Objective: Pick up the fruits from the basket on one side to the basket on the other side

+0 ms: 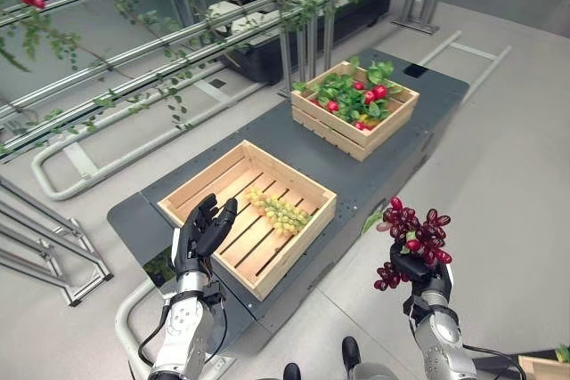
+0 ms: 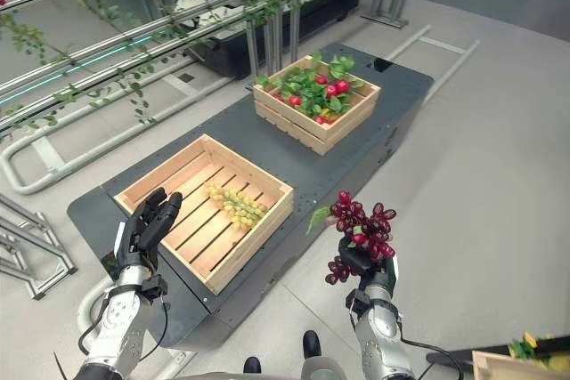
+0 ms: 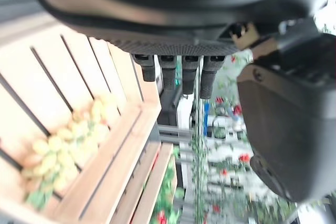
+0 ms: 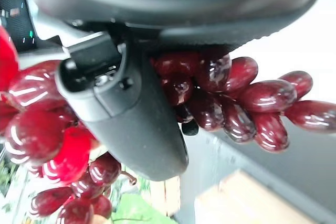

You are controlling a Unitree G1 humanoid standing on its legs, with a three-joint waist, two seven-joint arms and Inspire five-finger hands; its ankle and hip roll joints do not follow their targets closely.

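Clutching a bunch of dark red grapes, the right hand has fingers and thumb curled round the fruit, held in the air off the side of the dark platform, well apart from both crates. Ahead of the left hand, whose fingers are straight and spread, hovering over the near edge, sits the near wooden crate with green grapes inside. Farther beyond stands the far crate, filled with leaves and red fruit.
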